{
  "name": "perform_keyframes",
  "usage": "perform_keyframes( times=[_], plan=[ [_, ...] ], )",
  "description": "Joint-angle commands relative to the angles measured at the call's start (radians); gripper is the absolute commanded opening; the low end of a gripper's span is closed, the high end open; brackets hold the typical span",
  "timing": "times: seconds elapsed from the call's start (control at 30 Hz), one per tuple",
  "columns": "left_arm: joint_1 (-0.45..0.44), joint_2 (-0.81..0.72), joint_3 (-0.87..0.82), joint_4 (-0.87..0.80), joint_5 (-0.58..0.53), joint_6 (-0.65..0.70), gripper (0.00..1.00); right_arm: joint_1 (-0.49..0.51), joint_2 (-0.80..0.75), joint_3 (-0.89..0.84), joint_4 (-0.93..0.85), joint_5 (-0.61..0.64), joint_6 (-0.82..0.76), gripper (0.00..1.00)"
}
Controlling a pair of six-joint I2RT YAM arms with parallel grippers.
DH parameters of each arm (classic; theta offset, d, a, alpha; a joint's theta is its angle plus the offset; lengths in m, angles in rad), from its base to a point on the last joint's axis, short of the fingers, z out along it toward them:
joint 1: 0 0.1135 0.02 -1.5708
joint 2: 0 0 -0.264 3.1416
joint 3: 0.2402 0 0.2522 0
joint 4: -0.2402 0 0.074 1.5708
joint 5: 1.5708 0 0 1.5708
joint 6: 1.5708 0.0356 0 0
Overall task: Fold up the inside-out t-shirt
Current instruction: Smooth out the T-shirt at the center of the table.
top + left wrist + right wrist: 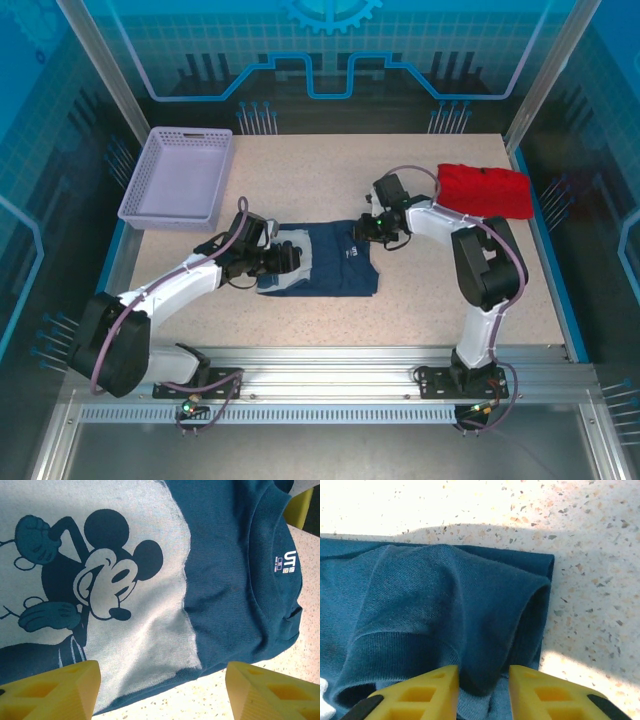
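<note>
Yellow fingers [427,695] of the right gripper [482,690] pinch a raised sleeve fold of the inside-out t-shirt [335,268], lying mid-frame on the worktop [300,180], apparently to carry it inward, while the left gripper [162,685] hovers, spread wide, over the shirt's printed side edge, seemingly ready to grasp.

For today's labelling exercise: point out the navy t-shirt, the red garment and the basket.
navy t-shirt [335,272], top view, middle cloth.
red garment [485,190], top view, its middle.
basket [180,178], top view, bare floor.
</note>
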Motion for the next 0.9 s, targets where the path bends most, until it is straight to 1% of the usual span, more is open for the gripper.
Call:
perform_keyframes(
  times=[0.0,0.1,0.2,0.3,0.47,0.63,0.77,0.87],
  plan=[
    [0.004,-0.011,0.026,-0.016,0.014,0.028,0.68,-0.010,0.019,0.036,0.015,-0.015,0.005,0.23],
    [0.004,-0.006,0.021,-0.009,0.017,0.028,0.68,-0.014,0.009,0.058,-0.001,-0.006,-0.011,0.12],
    [0.002,0.003,0.012,0.006,0.033,0.030,0.68,-0.032,0.001,0.083,-0.027,0.008,-0.038,0.08],
    [-0.004,0.020,0.003,0.016,0.041,0.034,0.68,-0.056,0.003,0.117,-0.065,0.003,-0.076,0.05],
    [-0.023,0.073,-0.003,0.029,0.037,0.042,0.68,-0.097,0.070,0.217,-0.161,-0.031,-0.133,0.06],
    [-0.048,0.121,0.003,0.031,0.030,0.043,0.68,-0.129,0.143,0.320,-0.233,-0.036,-0.173,0.11],
    [-0.063,0.138,0.012,0.033,0.025,0.046,0.68,-0.145,0.204,0.402,-0.309,-0.027,-0.194,0.23],
    [-0.071,0.128,0.026,0.023,0.010,0.053,0.68,-0.149,0.174,0.381,-0.328,0.003,-0.206,0.33]
  ],
)
